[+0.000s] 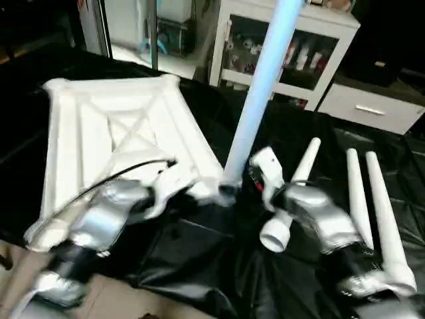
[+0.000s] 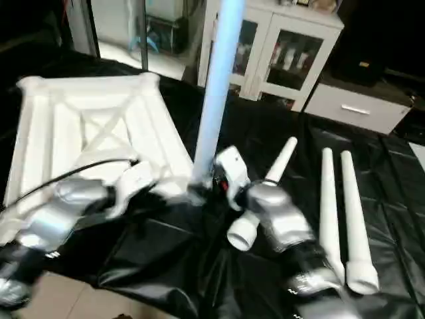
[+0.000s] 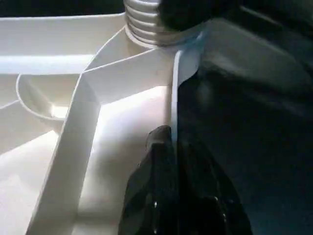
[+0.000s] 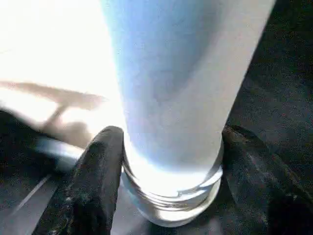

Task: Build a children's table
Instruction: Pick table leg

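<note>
Upturned table top (image 1: 113,139) lies at left on the black sheet (image 1: 199,259); left gripper (image 3: 168,147) pinches its near-right rim; right gripper (image 4: 166,161) clasps the upright leg (image 1: 262,86) at the corner socket; three spare legs (image 1: 372,206) lie right. Risk: cross-threading, should the leg lean.

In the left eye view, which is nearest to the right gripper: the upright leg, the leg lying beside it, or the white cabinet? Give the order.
1. Upright leg, at the right gripper.
2. Lying leg, just to the right.
3. White cabinet, at the back.
</note>
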`<state>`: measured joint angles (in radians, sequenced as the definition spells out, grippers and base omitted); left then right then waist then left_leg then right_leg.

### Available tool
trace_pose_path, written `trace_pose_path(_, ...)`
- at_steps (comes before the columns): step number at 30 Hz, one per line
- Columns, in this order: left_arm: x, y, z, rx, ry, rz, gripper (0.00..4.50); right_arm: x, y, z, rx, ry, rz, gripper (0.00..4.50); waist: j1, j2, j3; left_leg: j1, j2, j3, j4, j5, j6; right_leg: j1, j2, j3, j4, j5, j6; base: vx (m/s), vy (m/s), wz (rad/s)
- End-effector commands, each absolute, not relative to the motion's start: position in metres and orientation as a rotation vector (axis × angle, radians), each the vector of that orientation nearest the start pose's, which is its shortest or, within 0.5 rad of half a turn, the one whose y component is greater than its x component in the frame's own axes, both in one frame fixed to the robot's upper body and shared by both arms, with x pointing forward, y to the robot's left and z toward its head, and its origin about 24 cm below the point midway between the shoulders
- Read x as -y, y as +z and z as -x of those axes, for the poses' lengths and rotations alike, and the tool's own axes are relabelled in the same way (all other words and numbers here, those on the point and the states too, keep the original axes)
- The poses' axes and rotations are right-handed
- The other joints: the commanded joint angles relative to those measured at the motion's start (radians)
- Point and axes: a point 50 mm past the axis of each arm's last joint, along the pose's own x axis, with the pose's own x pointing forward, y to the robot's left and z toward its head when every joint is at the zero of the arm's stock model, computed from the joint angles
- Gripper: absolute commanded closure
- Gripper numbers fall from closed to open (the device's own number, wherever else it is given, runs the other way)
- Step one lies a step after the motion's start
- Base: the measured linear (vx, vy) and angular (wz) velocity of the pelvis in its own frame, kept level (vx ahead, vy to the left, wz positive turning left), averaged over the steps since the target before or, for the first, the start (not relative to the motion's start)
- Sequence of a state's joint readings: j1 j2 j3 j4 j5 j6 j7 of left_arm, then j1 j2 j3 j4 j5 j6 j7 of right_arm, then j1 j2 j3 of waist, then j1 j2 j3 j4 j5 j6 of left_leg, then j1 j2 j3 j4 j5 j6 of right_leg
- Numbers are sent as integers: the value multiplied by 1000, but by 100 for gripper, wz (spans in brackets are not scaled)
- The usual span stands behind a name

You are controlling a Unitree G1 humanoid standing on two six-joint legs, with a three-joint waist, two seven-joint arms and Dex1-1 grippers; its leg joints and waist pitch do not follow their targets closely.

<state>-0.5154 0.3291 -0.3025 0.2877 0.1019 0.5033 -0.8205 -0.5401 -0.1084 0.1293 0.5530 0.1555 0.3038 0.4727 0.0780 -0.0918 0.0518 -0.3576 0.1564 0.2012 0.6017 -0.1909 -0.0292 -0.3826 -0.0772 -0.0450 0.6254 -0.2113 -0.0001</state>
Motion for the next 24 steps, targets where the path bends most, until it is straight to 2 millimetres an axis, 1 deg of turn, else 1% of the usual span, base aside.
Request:
trace_pose_path(1, -109, 70, -330, -443, -793, -421, 450, 91, 16, -328, -472, 536, -15, 181, -6, 17, -49, 23, 80, -58, -95, -396, -110, 6, -95, 48, -98, -413, -147, 0, 0, 0)
trace_pose_path(2, -107, 70, -335, -433, -741, -440, 450, 86, 16, -329, -462, 486, -39, 181, -4, 15, -48, 30, 78, -53, -93, -399, -105, -2, -92, 50, -102, -396, -146, 0, 0, 0)
trace_pose_path(3, -105, 71, -339, -423, -700, -455, 450, 81, 15, -330, -456, 455, -63, 181, -4, 15, -48, 30, 78, -53, -93, -399, -105, -2, -92, 50, -102, -396, -146, 0, 0, 0)
trace_pose_path(4, -102, 72, -344, -407, -655, -469, 450, 73, 15, -330, -448, 424, -82, 181, -2, 16, -51, 26, 78, -53, -93, -380, -97, 3, -92, 51, -99, -357, -148, 0, 0, 0)
trace_pose_path(5, -98, 73, -347, -395, -630, -485, 450, 63, 16, -329, -439, 418, -89, 181, 0, 17, -52, 27, 77, -50, -93, -366, -95, 0, -87, 51, -97, -325, -148, 0, 0, 0)
trace_pose_path(7, -96, 73, -348, -393, -626, -487, 450, 60, 16, -329, -437, 422, -89, 181, 3, 16, -55, 24, 77, -50, -93, -340, -92, 6, -87, 50, -91, -277, -152, 0, 0, 0)
trace_pose_path(8, -92, 73, -349, -389, -634, -491, 450, 51, 18, -328, -427, 451, -108, 181, 5, 15, -54, 24, 77, -44, -93, -307, -76, 6, -83, 51, -85, -203, -162, 0, 0, 0)
trace_pose_path(10, -89, 73, -347, -390, -660, -492, 450, 46, 22, -328, -402, 491, -135, 181, 8, 16, -56, 19, 77, -43, -92, -288, -63, 13, -87, 52, -84, -191, -164, 0, 0, 0)
trace_pose_path(12, -89, 72, -345, -401, -680, -491, 450, 46, 28, -330, -368, 504, -148, 181, 10, 17, -57, 20, 77, -41, -91, -265, -54, 14, -86, 51, -82, -164, -168, 0, 0, 0)
trace_pose_path(13, -90, 71, -344, -407, -689, -498, 450, 49, 31, -331, -358, 511, -165, 181, 10, 16, -57, 17, 77, -41, -91, -251, -49, 18, -86, 51, -80, -150, -171, 0, 0, 0)
trace_pose_path(14, -93, 69, -342, -417, -707, -500, 450, 55, 34, -334, -342, 509, -193, 126, 9, 19, -57, 17, 78, -41, -92, -243, -44, 18, -85, 50, -79, -135, -175, 0, 0, 0)
trace_pose_path(15, -93, 69, -342, -418, -710, -500, 450, 56, 35, -335, -338, 510, -196, 126, 9, 19, -57, 16, 79, -42, -92, -243, -44, 18, -84, 50, -78, -133, -177, 0, 0, 0)
trace_pose_path(17, -95, 69, -340, -419, -729, -499, 450, 61, 40, -337, -313, 520, -177, 105, 7, 22, -58, 13, 79, -42, -92, -235, -38, 21, -83, 49, -77, -117, -185, 0, 0, 0)
trace_pose_path(18, -97, 68, -339, -421, -740, -503, 450, 63, 42, -338, -302, 530, -179, 105, 2, 21, -57, 5, 79, -46, -94, -234, -36, 28, -87, 49, -77, -124, -187, 0, 0, 0)
trace_pose_path(19, -98, 68, -338, -426, -750, -506, 450, 65, 45, -338, -296, 540, -188, 77, 0, 21, -58, 2, 80, -48, -95, -227, -36, 31, -87, 48, -76, -122, -186, 0, 0, 0)
trace_pose_path(20, -100, 67, -337, -431, -759, -510, 450, 66, 47, -338, -288, 563, -187, 77, -6, 22, -60, 8, 80, -44, -91, -209, -30, 25, -85, 48, -74, -91, -200, 0, 0, 0)
trace_pose_path(24, -101, 66, -336, -436, -774, -513, 450, 67, 49, -337, -280, 609, -191, 77, -6, 21, -60, 8, 81, -40, -87, -183, -15, 24, -86, 50, -71, -58, -225, 0, 0, 0)
